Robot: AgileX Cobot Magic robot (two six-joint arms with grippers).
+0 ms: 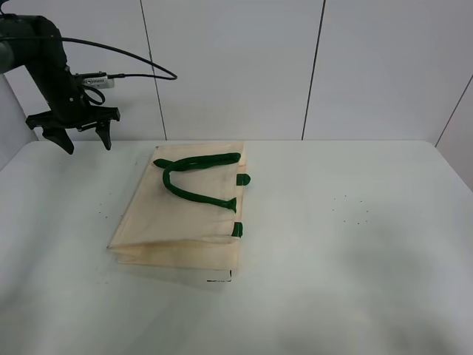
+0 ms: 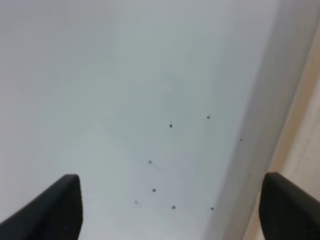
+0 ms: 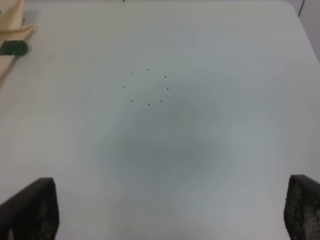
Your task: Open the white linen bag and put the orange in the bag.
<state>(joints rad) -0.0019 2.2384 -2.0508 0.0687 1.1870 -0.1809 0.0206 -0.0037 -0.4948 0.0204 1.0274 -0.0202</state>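
The white linen bag [image 1: 185,214] lies flat on the white table [image 1: 355,244], left of centre, its dark green strap handles [image 1: 194,176] looped on top and green tabs on its right rim. A corner of the bag with a green tab [image 3: 14,48] shows in the right wrist view; a cream edge [image 2: 305,145] shows in the left wrist view. My left gripper [image 1: 80,137] is open and empty, raised above the table's far left corner, well apart from the bag. My right gripper [image 3: 170,215] is open over bare table; it does not show in the exterior high view. The orange is out of view.
White wall panels [image 1: 236,66] stand behind the table. A black cable [image 1: 126,55] trails from the left arm. Small dark specks [image 3: 147,87] mark the tabletop right of the bag.
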